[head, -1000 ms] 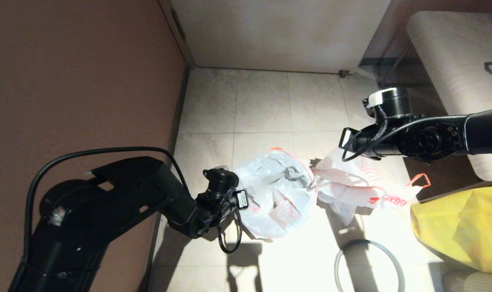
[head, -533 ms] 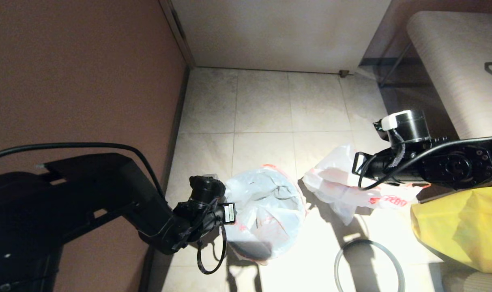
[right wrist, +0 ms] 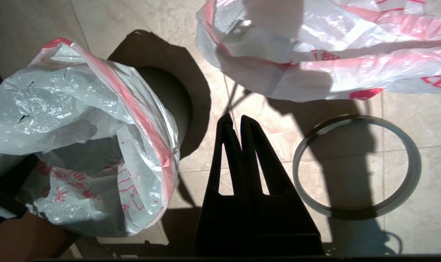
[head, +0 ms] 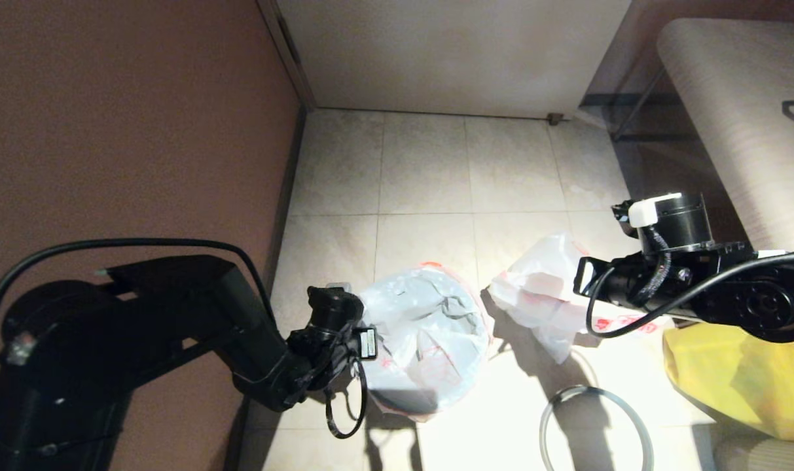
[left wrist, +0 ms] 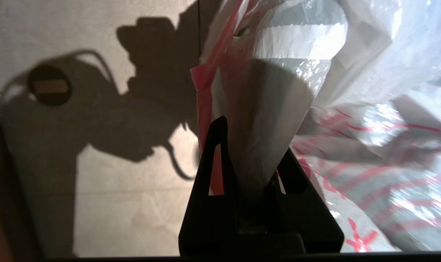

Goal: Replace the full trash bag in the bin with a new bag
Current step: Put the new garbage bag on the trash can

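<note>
The bin (right wrist: 171, 96) stands on the tiled floor, its grey body showing under the new bag (head: 426, 347), a thin white bag with a red hem draped over its mouth (right wrist: 96, 145). My left gripper (head: 368, 341) is at the bin's left side, shut on a fold of the new bag (left wrist: 255, 145). The full trash bag (head: 541, 297), white with red print, lies on the floor right of the bin (right wrist: 315, 54). My right gripper (head: 585, 282) hovers over the floor beside the full bag, shut with nothing in it (right wrist: 238, 120).
A thin grey hoop (head: 593, 425) lies flat on the tiles in front of the full bag (right wrist: 356, 165). A big yellow bag (head: 737, 373) sits at the right. A brown wall (head: 141, 131) runs along the left, and a light bench (head: 737, 98) stands at the back right.
My right arm has drawn back toward me and to the right, away from the bin. My left gripper has shifted left and nearer with the new bag's edge, which now sits lower over the bin.
</note>
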{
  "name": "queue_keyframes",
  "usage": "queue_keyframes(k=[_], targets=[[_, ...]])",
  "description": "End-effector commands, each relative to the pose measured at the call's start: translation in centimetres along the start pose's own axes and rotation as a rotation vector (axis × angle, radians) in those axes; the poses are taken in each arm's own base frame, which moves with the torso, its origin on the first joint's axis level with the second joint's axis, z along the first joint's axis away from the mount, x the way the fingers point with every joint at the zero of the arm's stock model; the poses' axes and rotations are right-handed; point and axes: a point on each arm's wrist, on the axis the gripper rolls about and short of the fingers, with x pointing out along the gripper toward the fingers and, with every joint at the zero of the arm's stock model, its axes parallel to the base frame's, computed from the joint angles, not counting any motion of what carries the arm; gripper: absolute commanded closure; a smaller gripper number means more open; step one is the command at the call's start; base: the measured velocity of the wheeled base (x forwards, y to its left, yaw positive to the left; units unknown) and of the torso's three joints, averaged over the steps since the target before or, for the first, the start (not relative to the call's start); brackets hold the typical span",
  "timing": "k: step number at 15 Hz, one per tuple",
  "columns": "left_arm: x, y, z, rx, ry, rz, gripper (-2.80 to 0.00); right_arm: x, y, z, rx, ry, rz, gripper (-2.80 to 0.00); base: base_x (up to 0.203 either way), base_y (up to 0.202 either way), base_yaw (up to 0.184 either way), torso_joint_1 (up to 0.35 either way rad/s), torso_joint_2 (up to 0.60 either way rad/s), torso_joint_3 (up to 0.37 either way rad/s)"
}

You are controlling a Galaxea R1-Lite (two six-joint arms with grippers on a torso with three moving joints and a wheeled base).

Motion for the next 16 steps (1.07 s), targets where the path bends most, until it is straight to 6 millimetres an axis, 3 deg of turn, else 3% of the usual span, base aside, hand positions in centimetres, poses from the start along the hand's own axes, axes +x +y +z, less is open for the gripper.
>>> queue_keyframes(k=[1, 2, 3, 5, 8, 11, 16], targets=[[3.8, -0.8, -2.2, 0.016, 0.027, 0.035, 0.00, -0.3, -0.3, 0.4, 0.004, -0.015, -0.006, 0.00, 0.000, 0.000, 0.000, 0.000, 0.00, 0.000], [4.6, -1.2, -1.6, 0.011, 0.013, 0.047, 0.00, -0.3, -0.5, 0.6, -0.017, -0.022, -0.011, 0.00, 0.000, 0.000, 0.000, 0.000, 0.00, 0.000], [5.4, -1.3, -0.9, 0.006, 0.011, 0.061, -2.80, -0.3, -0.7, 0.8, -0.036, -0.027, -0.015, 0.00, 0.000, 0.000, 0.000, 0.000, 0.00, 0.000], [5.4, -1.5, 0.3, -0.009, 0.029, 0.077, -2.80, -0.9, -0.6, 1.1, -0.037, -0.040, -0.012, 0.00, 0.000, 0.000, 0.000, 0.000, 0.00, 0.000], [1.1, -1.6, 2.0, -0.028, 0.015, 0.052, -2.80, -2.1, -0.9, 0.9, -0.035, -0.042, -0.013, 0.00, 0.000, 0.000, 0.000, 0.000, 0.00, 0.000], [-2.9, -1.8, 2.2, -0.054, 0.018, 0.017, -2.80, -3.3, -1.3, 0.3, -0.036, -0.041, -0.022, 0.00, 0.000, 0.000, 0.000, 0.000, 0.00, 0.000], [-5.3, -2.5, 3.4, -0.075, -0.018, -0.022, -2.80, -4.4, -1.4, 0.6, -0.036, -0.063, -0.030, 0.00, 0.000, 0.000, 0.000, 0.000, 0.00, 0.000]])
